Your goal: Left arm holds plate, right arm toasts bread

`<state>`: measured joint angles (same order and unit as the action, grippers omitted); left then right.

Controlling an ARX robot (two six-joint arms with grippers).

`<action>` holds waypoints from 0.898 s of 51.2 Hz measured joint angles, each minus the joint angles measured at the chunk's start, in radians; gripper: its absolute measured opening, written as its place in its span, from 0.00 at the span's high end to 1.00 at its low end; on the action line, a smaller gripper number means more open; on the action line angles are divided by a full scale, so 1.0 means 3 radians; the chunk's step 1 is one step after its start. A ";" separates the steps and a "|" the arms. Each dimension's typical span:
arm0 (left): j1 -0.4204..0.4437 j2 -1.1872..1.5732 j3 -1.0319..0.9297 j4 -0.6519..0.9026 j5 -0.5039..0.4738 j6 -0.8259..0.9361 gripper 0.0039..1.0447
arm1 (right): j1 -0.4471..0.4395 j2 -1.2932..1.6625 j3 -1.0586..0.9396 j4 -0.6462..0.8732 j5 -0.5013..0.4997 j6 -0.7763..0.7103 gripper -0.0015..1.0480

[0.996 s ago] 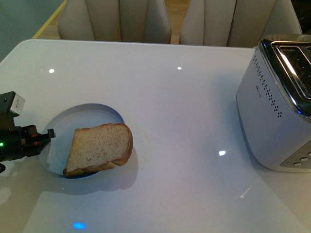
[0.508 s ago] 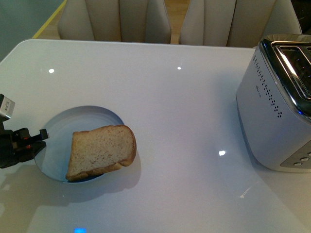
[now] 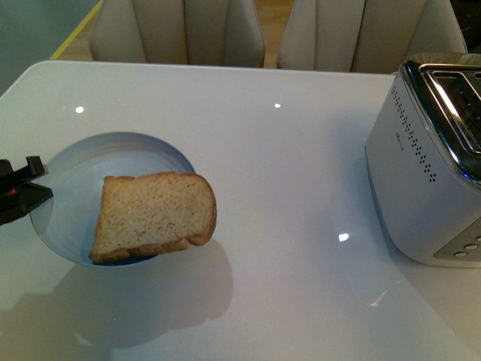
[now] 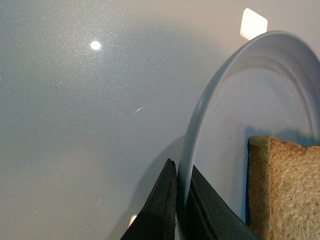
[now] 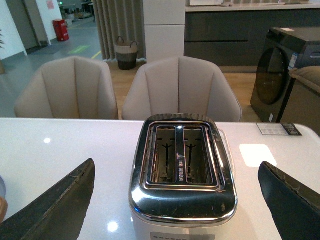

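My left gripper (image 4: pixel 181 200) is clamped on the plate (image 4: pixel 230 115), one jaw on either side of the rim. The bread (image 3: pixel 154 214) lies on the plate across from those jaws; near crust close by the inner jaw, can't tell if touching; far crust overhangs the opposite rim. Open white table (image 3: pixel 285 150) runs from that overhanging edge to the toaster (image 3: pixel 421 173), well apart from the left jaws; my right gripper (image 5: pixel 176 163) has jaws spread wide, toaster straight ahead between them, both slots facing up, table edge and two chairs (image 5: pixel 180 90) beyond.
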<state>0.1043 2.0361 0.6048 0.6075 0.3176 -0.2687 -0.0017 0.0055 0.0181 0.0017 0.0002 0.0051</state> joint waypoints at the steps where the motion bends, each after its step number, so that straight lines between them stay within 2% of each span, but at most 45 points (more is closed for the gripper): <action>1: -0.0010 -0.0053 -0.0008 -0.0033 0.0000 -0.0028 0.97 | 0.0000 0.0000 0.0000 0.0000 0.0000 -0.0001 0.09; 21: -0.0383 -0.0932 -0.0069 -0.0650 -0.0116 -0.0417 0.97 | 0.0000 0.0000 0.0000 0.0000 0.0000 0.0000 0.09; 36: -0.1020 -0.1591 0.0108 -0.1287 -0.0418 -0.0818 0.97 | 0.0000 0.0000 0.0000 0.0000 0.0000 0.0000 0.09; 46: -0.1343 -0.1778 0.0191 -0.1493 -0.0538 -0.1029 0.97 | 0.0000 0.0000 0.0000 0.0000 0.0000 0.0000 0.09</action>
<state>-0.2985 1.5028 0.6621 0.1596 0.1562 -0.5774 -0.0017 0.0055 0.0181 0.0017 0.0002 0.0051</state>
